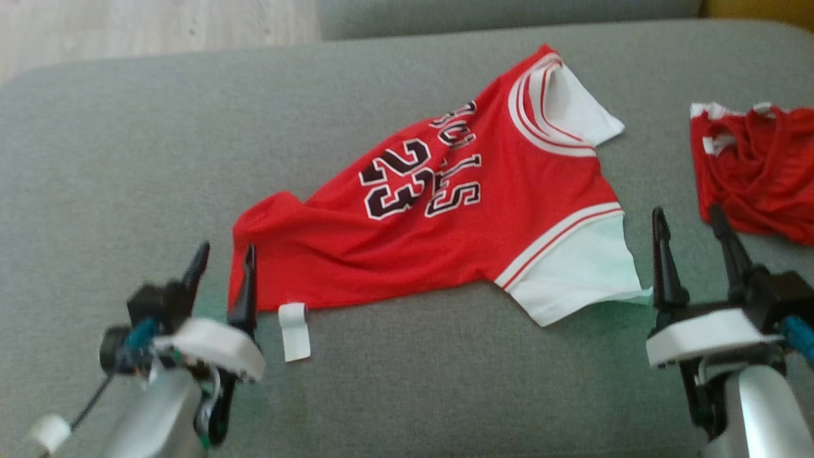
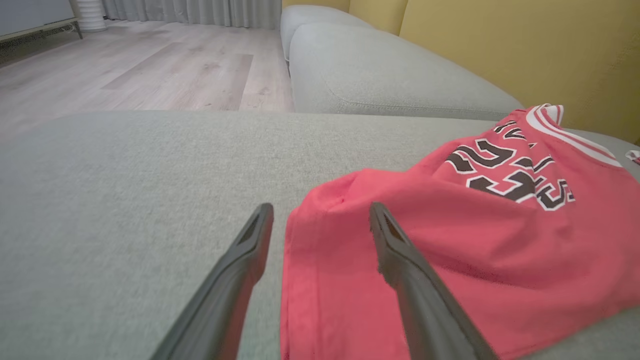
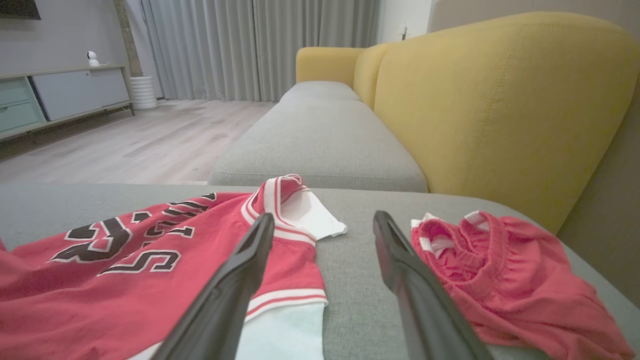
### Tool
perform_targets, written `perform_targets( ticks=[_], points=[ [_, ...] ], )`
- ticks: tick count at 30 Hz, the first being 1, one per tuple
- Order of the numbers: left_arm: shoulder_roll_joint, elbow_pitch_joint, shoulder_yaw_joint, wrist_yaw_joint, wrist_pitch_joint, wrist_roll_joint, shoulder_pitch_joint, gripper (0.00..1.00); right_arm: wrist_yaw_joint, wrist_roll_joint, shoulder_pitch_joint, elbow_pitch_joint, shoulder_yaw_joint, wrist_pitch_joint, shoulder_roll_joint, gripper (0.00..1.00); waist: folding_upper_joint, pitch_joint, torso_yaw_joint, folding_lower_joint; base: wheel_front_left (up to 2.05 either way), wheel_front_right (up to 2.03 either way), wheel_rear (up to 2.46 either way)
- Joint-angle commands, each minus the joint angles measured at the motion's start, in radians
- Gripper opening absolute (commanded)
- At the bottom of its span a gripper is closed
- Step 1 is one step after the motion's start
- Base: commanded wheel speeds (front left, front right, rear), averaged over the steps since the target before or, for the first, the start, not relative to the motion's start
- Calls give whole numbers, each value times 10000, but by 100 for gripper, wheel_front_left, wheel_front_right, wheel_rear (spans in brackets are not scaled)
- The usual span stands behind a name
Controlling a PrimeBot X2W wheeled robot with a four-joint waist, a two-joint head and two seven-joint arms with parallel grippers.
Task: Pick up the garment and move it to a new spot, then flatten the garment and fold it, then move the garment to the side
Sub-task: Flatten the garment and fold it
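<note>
The garment [image 1: 445,210], a red jersey with white sleeves and black lettering, lies spread but wrinkled on the grey cushion [image 1: 127,159], its hem toward the left and its collar at the upper right. My left gripper [image 1: 222,261] stands open at the hem's near corner, its right finger over the red cloth [image 2: 350,260] and nothing pinched. Just right of the near white sleeve [image 1: 579,280], my right gripper [image 1: 690,219] is open above bare cushion. In the right wrist view the jersey [image 3: 125,270] lies at the left and reaches in between the fingers.
Small red shorts [image 1: 757,172] lie crumpled at the cushion's right edge, close beside my right gripper. A white label [image 1: 294,331] sticks out from the jersey's near side edge. A second grey cushion [image 3: 320,135] and the yellow sofa back [image 3: 500,100] lie beyond. Wooden floor [image 2: 125,65] is at the left.
</note>
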Motion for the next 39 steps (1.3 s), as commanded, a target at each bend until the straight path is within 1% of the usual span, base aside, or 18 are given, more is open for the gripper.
perform_targets(
  ticks=[1, 4, 8, 15, 27, 39],
  points=[
    [294, -511, 487, 122, -115, 95, 33, 100, -7, 135, -2, -275, 232, -110, -36, 100, 0, -323, 191, 1, 0, 0, 0],
    [357, -1349, 711, 308, -121, 192, 886, 100, -7, 330, 231, -211, 280, -135, -35, 100, 0, -716, 350, 1, 0, 0, 0],
    [396, -2307, 932, 661, -123, 263, 2030, 100, -7, 557, 598, -48, 311, -175, -34, 100, 0, -1314, 545, 1, 0, 0, 0],
    [373, -3404, 998, 1129, -123, 133, 3353, 100, -7, 861, 1009, 206, 571, -290, -33, 100, 0, -1917, 692, 1, 0, 0, 0],
    [447, -4154, 886, 1589, 21, 200, 3932, 100, -7, 1223, 1345, 647, 962, -447, -32, 100, 0, -2328, 754, 1, 0, 0, 0],
    [520, -4479, 821, 1753, 142, 172, 4058, 100, -7, 1301, 1309, 961, 1129, -526, -32, 100, 0, -2398, 780, 1, 0, 0, 0]
  ],
)
